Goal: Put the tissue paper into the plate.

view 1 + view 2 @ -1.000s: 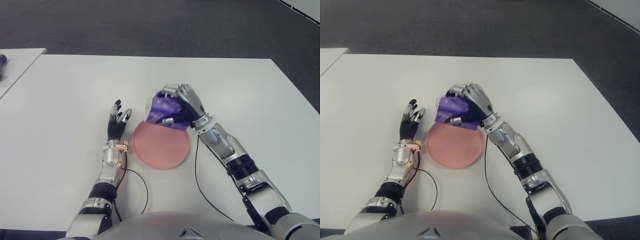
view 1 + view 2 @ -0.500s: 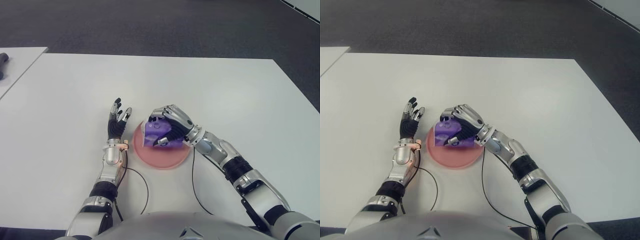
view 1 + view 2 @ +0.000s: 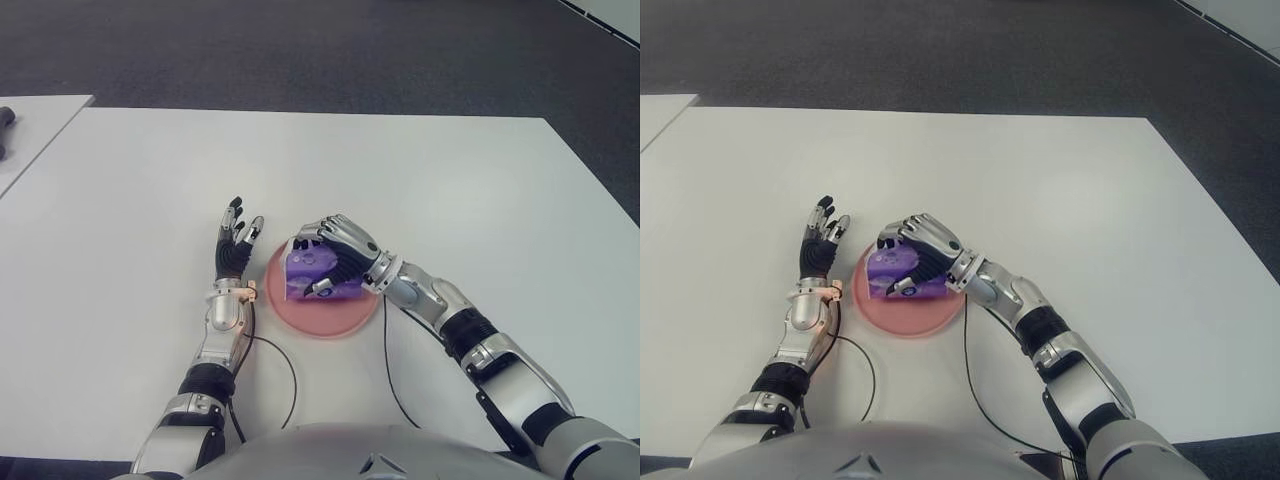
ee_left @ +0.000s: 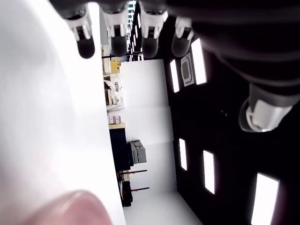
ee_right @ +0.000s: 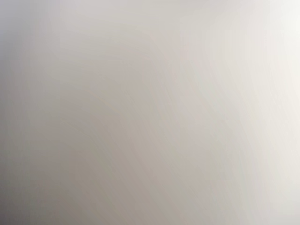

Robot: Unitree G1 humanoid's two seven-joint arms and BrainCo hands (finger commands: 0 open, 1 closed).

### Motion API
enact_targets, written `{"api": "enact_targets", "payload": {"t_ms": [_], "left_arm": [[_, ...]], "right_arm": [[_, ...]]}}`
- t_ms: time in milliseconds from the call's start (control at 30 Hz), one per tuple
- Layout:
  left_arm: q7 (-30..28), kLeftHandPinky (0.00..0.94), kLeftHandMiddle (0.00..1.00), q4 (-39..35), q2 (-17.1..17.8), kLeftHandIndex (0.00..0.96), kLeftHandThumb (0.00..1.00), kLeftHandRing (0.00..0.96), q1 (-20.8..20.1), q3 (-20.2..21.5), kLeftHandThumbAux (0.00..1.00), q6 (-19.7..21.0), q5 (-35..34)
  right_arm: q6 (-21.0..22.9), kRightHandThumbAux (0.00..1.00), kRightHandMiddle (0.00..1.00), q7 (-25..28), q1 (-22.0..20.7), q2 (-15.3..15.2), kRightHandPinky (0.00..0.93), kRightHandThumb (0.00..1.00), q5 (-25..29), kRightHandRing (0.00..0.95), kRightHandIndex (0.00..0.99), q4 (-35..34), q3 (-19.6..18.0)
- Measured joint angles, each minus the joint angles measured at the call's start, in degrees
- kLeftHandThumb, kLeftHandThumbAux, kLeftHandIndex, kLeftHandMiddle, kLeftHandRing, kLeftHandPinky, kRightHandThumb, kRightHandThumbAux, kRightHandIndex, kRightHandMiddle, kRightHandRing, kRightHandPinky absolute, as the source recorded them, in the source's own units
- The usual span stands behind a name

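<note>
Dark carpet runs behind a wide white surface [image 3: 480, 190], and near its middle sits a round pink plate [image 3: 322, 315], which serves as the landmark for everything else. Over the plate, the right hand [image 3: 335, 255] has its fingers [image 3: 343, 240] curled around a purple tissue paper pack [image 3: 310, 268], gripping it from above with the thumb against its near side. The pack is low over the plate's middle and looks to be touching it or very nearly so; whether its underside is actually down cannot be told from either eye view. The right wrist view shows only a blank pale field and adds nothing. Just beside the plate, on the robot's left of it, the left hand [image 3: 235, 250] shows with fingers straight and spread, holding nothing, and its wrist view confirms the extended fingertips. By the look of it, the step in hand is the placing itself, close to done. The next move calls for easing the fingers apart so the pack settles inside the rim, then lifting the hand straight up without dragging the pack or nudging the plate.
</note>
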Motion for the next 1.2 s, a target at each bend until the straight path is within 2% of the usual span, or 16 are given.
{"api": "enact_targets", "payload": {"t_ms": [33,100,133,200,300,333,367,400,433,467,600,700,900,1033,1067,1200], "left_arm": [[0.0,0.0,0.0,0.0,0.0,0.0,0.0,0.0,0.0,0.0,0.428,0.0,0.0],[0.0,0.0,0.0,0.0,0.0,0.0,0.0,0.0,0.0,0.0,0.428,0.0,0.0],[0.0,0.0,0.0,0.0,0.0,0.0,0.0,0.0,0.0,0.0,0.428,0.0,0.0],[0.0,0.0,0.0,0.0,0.0,0.0,0.0,0.0,0.0,0.0,0.429,0.0,0.0],[0.0,0.0,0.0,-0.3,0.0,0.0,0.0,0.0,0.2,0.0,0.429,0.3,0.1],[0.0,0.0,0.0,-0.5,0.0,0.0,0.0,0.0,0.2,0.0,0.429,0.5,0.2],[0.0,0.0,0.0,-0.6,0.0,0.0,0.0,0.0,0.3,0.0,0.428,0.7,0.2],[0.0,0.0,0.0,-0.6,0.0,0.0,0.0,0.0,0.4,-0.1,0.427,1.0,0.2],[0.0,0.0,0.0,-0.6,0.0,0.0,0.0,0.0,0.4,-0.1,0.426,1.1,0.2],[0.0,0.0,0.0,-0.6,0.0,0.0,0.0,0.0,0.4,-0.1,0.424,1.3,0.2],[0.1,0.0,0.0,-0.4,0.0,0.0,0.0,0.0,0.2,0.0,0.425,1.4,0.3],[0.4,0.0,0.0,-0.1,0.0,0.0,0.0,0.0,0.1,0.0,0.43,1.4,0.3],[0.5,0.0,0.0,-0.4,-0.1,0.0,0.0,0.0,0.2,0.0,0.437,1.5,0.2],[0.5,0.0,0.0,-0.8,-0.1,0.0,0.0,0.0,0.4,-0.1,0.442,1.9,0.3],[0.5,0.0,0.0,-1.2,0.0,0.0,0.0,0.0,0.6,0.0,0.441,2.4,0.3],[0.6,0.0,0.0,-1.6,0.0,0.0,0.0,0.0,0.6,-0.1,0.44,3.3,0.8]], "right_arm": [[0.3,0.675,0.541,-0.5,0.0,0.0,0.802,0.853,-0.5,0.816,0.404,-0.1,0.0],[1.2,0.678,0.546,-1.7,0.0,0.0,0.717,0.842,-1.5,0.769,0.402,-0.3,0.0],[1.5,0.679,0.546,-2.3,0.0,-0.1,0.705,0.84,-2.2,0.763,0.401,-0.4,0.0],[2.0,0.701,0.648,-3.2,0.0,-0.3,0.633,0.748,-3.2,0.72,0.419,-0.6,0.1],[2.4,0.714,0.655,-2.7,-0.2,-0.9,0.546,0.702,-4.4,0.654,0.423,-0.9,0.5],[2.5,0.684,0.634,-2.0,-0.4,-1.2,0.526,0.611,-4.4,0.627,0.423,-1.1,0.7],[2.5,0.643,0.601,-1.1,-0.5,-1.4,0.496,0.471,-4.4,0.587,0.424,-1.3,0.8],[2.6,0.608,0.508,0.2,-0.7,-1.7,0.42,0.363,-4.3,0.486,0.384,-1.6,1.0],[2.7,0.596,0.474,1.1,-0.8,-1.9,0.393,0.325,-4.2,0.45,0.37,-1.8,1.0],[2.9,0.574,0.396,2.6,-1.0,-2.2,0.323,0.258,-3.9,0.369,0.317,-2.1,1.0],[3.6,0.535,0.224,7.8,-1.0,-3.2,0.144,0.137,-2.1,0.182,0.183,-4.3,1.0],[4.8,0.515,0.117,11.3,-0.7,-3.7,0.047,0.076,-1.0,0.073,0.092,-6.3,0.8],[6.4,0.478,0.019,16.8,-0.5,-4.5,0.004,0.017,0.7,0.007,0.012,-9.2,0.5],[6.2,0.444,0.0,19.4,-0.6,-5.4,0.0,0.0,2.1,0.0,0.0,-10.1,0.4],[5.3,0.443,0.0,20.8,-0.8,-6.6,0.0,0.0,3.2,0.0,0.0,-10.1,0.2],[3.6,0.443,0.0,22.4,-1.2,-7.1,0.0,0.0,4.7,0.0,0.0,-9.5,0.2]]}}
